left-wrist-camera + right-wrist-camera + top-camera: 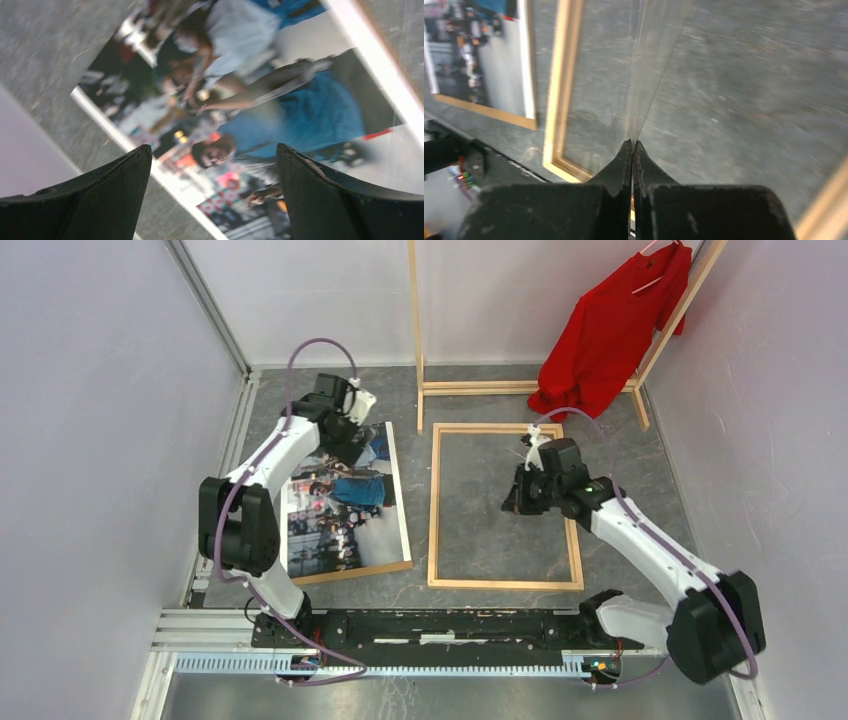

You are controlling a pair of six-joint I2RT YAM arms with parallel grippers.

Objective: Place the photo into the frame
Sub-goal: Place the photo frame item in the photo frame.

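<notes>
Right gripper (633,142): jaws pinched on edge of clear sheet (644,75), over frame (435,500).
Left gripper (212,147): jaws wide, above photo (300,110).
Photo: face up, left of frame.

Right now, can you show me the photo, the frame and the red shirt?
the photo (345,525): top view, middle of the printed street picture.
the frame (505,584): top view, its near wooden rail.
the red shirt (610,335): top view, middle of the cloth.
</notes>
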